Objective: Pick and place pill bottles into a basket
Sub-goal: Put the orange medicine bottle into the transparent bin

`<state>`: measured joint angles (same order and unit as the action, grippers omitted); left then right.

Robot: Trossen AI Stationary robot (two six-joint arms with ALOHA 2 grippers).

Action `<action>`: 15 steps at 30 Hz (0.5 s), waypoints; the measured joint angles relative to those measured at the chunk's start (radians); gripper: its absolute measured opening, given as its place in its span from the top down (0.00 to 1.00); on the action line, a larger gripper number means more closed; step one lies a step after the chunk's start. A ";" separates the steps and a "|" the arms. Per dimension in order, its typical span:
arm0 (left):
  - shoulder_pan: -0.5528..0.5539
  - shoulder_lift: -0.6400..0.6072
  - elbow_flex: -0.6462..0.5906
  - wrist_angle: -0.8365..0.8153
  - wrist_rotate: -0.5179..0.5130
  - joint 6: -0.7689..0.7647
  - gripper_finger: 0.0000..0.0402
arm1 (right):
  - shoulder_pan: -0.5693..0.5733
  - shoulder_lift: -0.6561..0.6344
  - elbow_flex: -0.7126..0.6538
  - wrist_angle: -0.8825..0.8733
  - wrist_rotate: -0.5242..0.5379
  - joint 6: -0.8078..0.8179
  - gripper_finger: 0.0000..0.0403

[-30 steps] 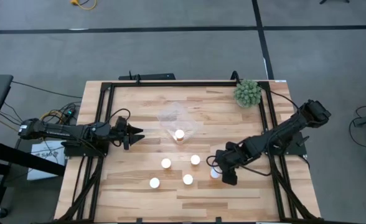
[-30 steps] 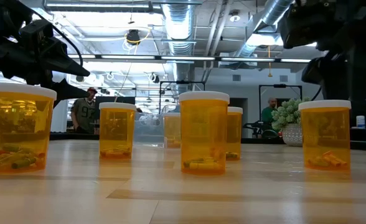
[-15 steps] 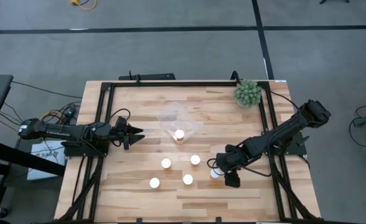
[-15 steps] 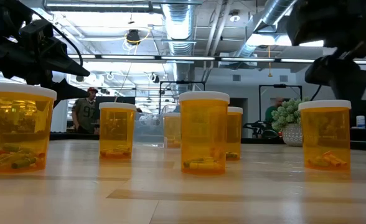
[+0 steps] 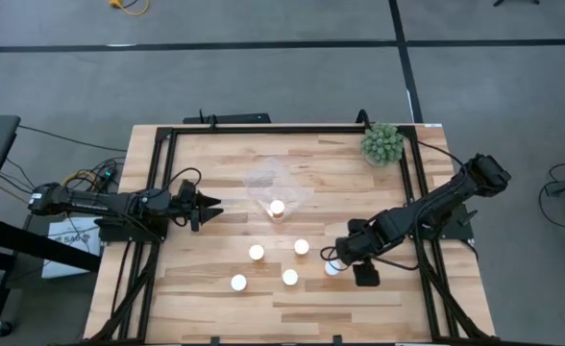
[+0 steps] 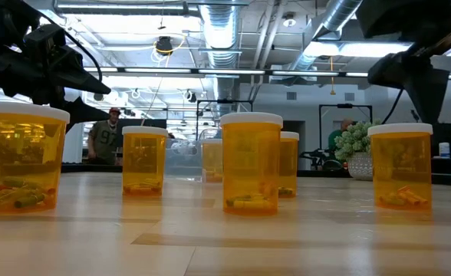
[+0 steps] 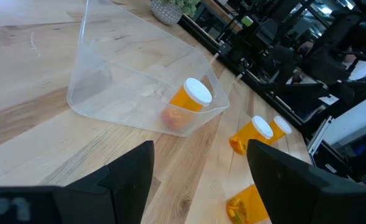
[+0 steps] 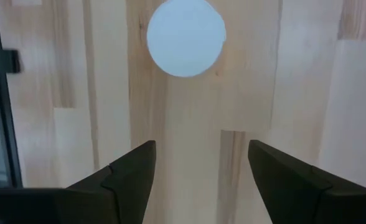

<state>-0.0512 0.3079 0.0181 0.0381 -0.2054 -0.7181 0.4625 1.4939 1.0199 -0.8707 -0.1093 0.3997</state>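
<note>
Six round white-capped pill bottles point(image 5: 257, 252); one inside clear plastic basket point(image 5: 275, 185).

The grey floor point(image 5: 263, 77) has dark seam lines. Under the ceiling run silver ducts point(image 6: 224, 31) and bright light strips point(image 6: 172, 79). A person point(image 6: 103, 138) stands far behind.

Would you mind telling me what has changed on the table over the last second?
The right hand shifted slightly toward the table's right edge, above the rightmost pill bottle, open and empty. The left hand, the other bottles and the basket stayed put.
</note>
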 joint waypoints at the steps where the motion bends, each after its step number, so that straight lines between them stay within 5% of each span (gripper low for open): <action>1: 0.000 0.000 0.000 0.000 0.000 0.000 0.39 | 0.000 0.000 0.000 -0.002 0.000 -0.014 0.38; 15: 0.000 0.000 0.000 0.001 0.000 0.000 0.39 | -0.034 0.000 0.000 -0.002 0.003 0.037 0.42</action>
<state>-0.0509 0.3079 0.0181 0.0391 -0.2054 -0.7185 0.4283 1.4938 1.0199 -0.8728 -0.1068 0.4365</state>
